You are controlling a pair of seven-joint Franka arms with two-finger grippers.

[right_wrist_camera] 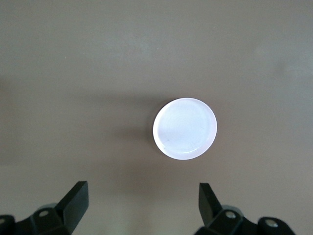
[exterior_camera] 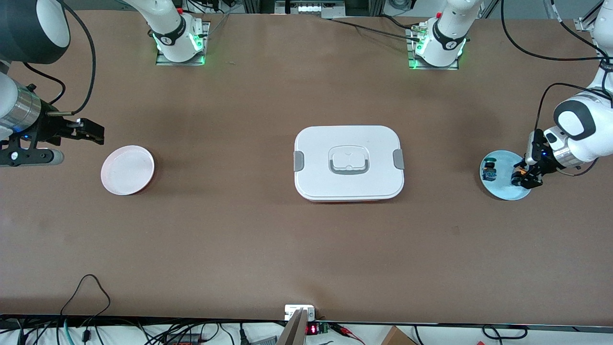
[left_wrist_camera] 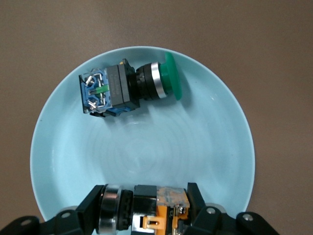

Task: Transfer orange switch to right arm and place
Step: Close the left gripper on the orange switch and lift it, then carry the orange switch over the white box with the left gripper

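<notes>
**Orange switch being gripped on the blue plate; right arm waiting**

The left gripper [exterior_camera: 522, 178] is lowered onto the light blue plate [exterior_camera: 503, 191] at the left arm's end of the table. Its fingers [left_wrist_camera: 88, 208] are closing on the orange switch [left_wrist_camera: 146, 208], which lies on its side on the plate's surface. In the left wrist view the switch is seen between the two black fingers, with its silver collar toward one finger and its orange base toward the other. The switch is in contact with the plate.

A second switch, the green-capped switch [left_wrist_camera: 127, 88] with a blue base, lies on its side on the same plate, apart from the orange one and toward the centre of the table from it.

A white lidded container [exterior_camera: 348, 163] with grey side clips is located at the middle of the table.

The right gripper [exterior_camera: 79, 132] is held in the air at the right arm's end of the table, beside the white plate [exterior_camera: 127, 169]. Its fingers are spread apart and nothing is held between them. In the right wrist view the white plate is seen below on the bare brown table [exterior_camera: 239, 239]. The right arm is waiting.
</notes>
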